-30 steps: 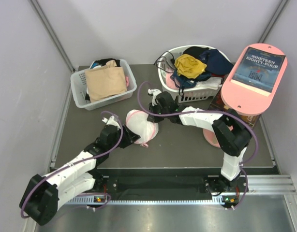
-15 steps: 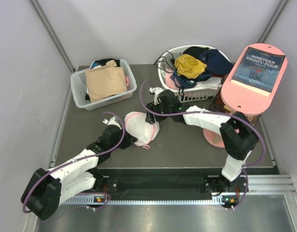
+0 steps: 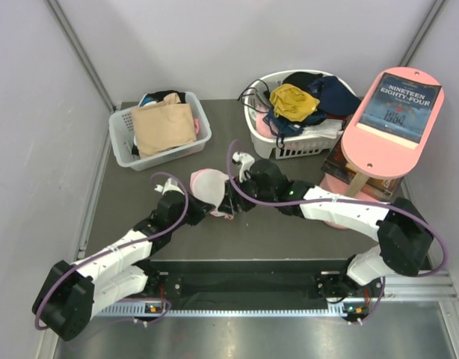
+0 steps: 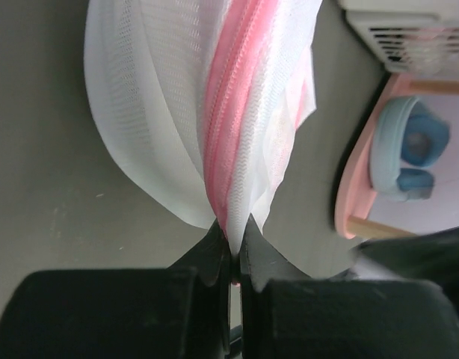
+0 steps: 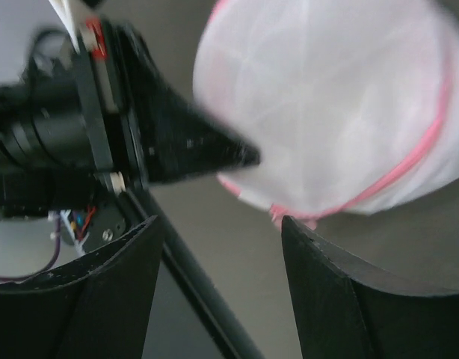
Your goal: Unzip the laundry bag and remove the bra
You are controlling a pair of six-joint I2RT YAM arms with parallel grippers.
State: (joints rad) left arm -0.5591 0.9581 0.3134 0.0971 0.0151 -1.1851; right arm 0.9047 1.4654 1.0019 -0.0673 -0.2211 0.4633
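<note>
The laundry bag [image 3: 209, 185], a white mesh pouch with a pink zip, lies on the dark table mid-left. My left gripper [image 3: 193, 204] is shut on its near-left rim; in the left wrist view the gripper [image 4: 231, 228] pinches the pink zip band, and the bag [image 4: 151, 112] hangs away from it. My right gripper [image 3: 229, 200] stands open at the bag's right side. In the right wrist view the gripper [image 5: 222, 224] holds nothing, with the bag [image 5: 327, 105] just beyond it, its pink edge near the right fingertip [image 5: 289, 224]. The bra is hidden.
A slotted basket [image 3: 123, 142] with a beige garment stands back left. A round white basket [image 3: 289, 146] of yellow and navy clothes stands back centre. A pink board [image 3: 364, 142] with a book leans at right. The table's front edge [image 3: 252, 262] is close.
My left gripper has shut on the bag's rim. My right gripper has opened and moved from the bag's far side to its near right. The bag has shifted slightly left and back.
</note>
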